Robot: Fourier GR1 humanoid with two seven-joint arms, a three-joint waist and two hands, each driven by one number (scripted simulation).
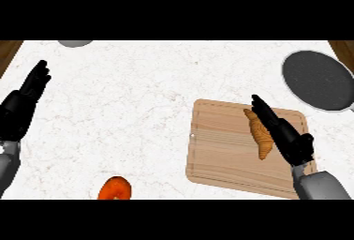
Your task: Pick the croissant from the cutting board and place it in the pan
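A golden-brown croissant (259, 133) lies on the right part of the wooden cutting board (221, 150). My right hand (287, 133) stands over the board just right of the croissant, fingers straight and pointing up-left along its side, open and holding nothing. The dark round pan (319, 79) with a light rim sits at the upper right of the counter, apart from the board. My left hand (24, 103) rests open at the far left edge, fingers up.
An orange object (114, 189) lies at the lower edge, left of the board. A grey round item (75, 43) shows partly at the top left. White marble counter (138, 103) spreads between the left hand and the board; wood edges show at both top corners.
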